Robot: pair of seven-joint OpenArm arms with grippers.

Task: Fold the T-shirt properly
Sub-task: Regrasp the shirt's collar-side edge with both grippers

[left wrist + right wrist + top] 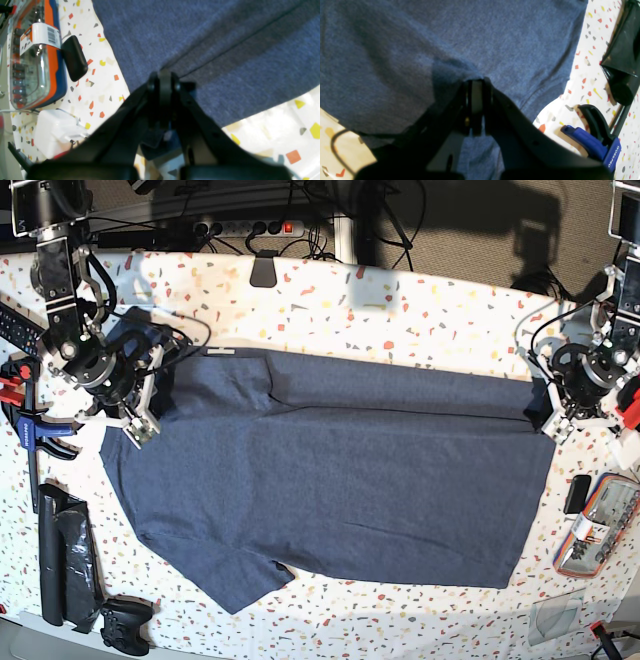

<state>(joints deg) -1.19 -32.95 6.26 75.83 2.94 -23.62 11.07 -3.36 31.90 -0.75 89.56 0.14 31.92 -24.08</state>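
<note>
heathered navy t-shirt (340, 470) pinched by both hands.

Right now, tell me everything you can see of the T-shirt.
The T-shirt is heathered navy-blue knit, short-sleeved, spread flat across the speckled table. Its far long edge is folded over into a darker band. One sleeve points toward the near edge; no lettering shows. The right hand is shut on the fabric at the sleeve end, where the cloth bunches; the left hand is shut on the opposite end, at the folded band's corner. Nothing else touches it.
</note>
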